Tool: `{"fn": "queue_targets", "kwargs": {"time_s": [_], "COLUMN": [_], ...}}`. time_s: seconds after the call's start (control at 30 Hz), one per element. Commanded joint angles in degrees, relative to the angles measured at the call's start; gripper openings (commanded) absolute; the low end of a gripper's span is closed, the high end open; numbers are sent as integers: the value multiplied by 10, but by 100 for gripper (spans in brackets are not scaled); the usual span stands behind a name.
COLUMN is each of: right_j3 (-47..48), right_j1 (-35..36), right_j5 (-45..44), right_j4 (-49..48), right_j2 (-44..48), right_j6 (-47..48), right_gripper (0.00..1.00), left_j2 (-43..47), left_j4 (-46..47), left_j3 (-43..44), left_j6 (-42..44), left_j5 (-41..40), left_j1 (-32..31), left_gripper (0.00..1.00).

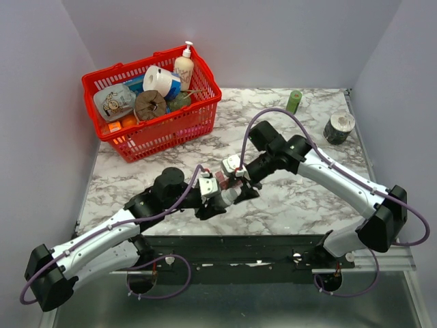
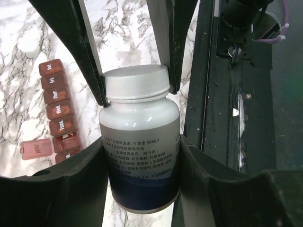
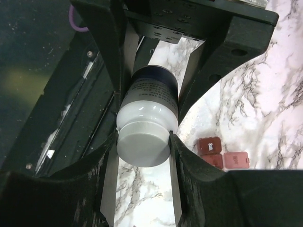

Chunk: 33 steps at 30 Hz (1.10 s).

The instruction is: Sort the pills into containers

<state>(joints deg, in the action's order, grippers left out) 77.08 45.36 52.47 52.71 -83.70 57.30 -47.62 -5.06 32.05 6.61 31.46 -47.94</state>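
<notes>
We see the bottle (image 2: 139,142) as smooth white plastic with a soft sheen, and its cap (image 2: 137,82) as a paler, matt plastic. Beside it, the fingers (image 2: 66,194) of the left gripper (image 2: 142,142) look matt black and finely grainy. Left of the bottle, the containers (image 2: 59,111) are glossy, translucent red-brown plastic, and they sit on the smooth, marble-patterned table (image 2: 28,42).

Marble-patterned table (image 1: 307,198) between plain lilac walls (image 1: 273,41).

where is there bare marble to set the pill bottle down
Bare marble: between the red basket and the green bottle; also along the near edge, in front of the right arm. Crowded at centre, where left pincer and right pincer grip the pill bottle by the pill organiser.
</notes>
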Motion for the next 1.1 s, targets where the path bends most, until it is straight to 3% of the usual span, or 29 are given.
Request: {"fn": "queue_targets", "kwargs": {"time_s": [0.0,0.1,0.2,0.23,0.33,0.43,0.57,0.67,0.8,0.87,1.07], "right_j3": [10,24,21,16,4,-7,-27,-38,-30,-27,-4], "right_j1": [11,4,-15,-18,-19,-18,-18,-16,-15,-14,-7], "right_j5": [19,-15,-17,-44,-100,-125,-124,-117,-115,-104,-48], "right_j4": [-37,-37,-82,-106,-160,-172,-175,-183,-176,-174,-148], "right_j2": [2,20,41,45,48,45,40,33,23,21,6], "right_j6": [-31,-112,-239,-342,-512,-603,-632,-637,-634,-630,-562], "right_gripper": [83,98,100,100,100,100,98,91,70,66,31], "left_j2": [40,45,40,38,32,27,22,19,18,16,18], "left_j4": [45,32,23,24,27,37,48,61,60,61,51], "left_j3": [-13,-17,-22,-21,-14,-8,-8,-8,-7,-7,-5], "left_j6": [28,33,38,38,28,12,-6,-11,-10,-9,2], "left_j5": [23,-1,-27,-35,-67,-91,-103,-108,-113,-113,-104], "left_j1": [-5,-5,-5,-5,-5,-5,-5,-5,-5,-5,-5], "left_gripper": [0,0,0,0,0,0,0,0,0,0,0]}}
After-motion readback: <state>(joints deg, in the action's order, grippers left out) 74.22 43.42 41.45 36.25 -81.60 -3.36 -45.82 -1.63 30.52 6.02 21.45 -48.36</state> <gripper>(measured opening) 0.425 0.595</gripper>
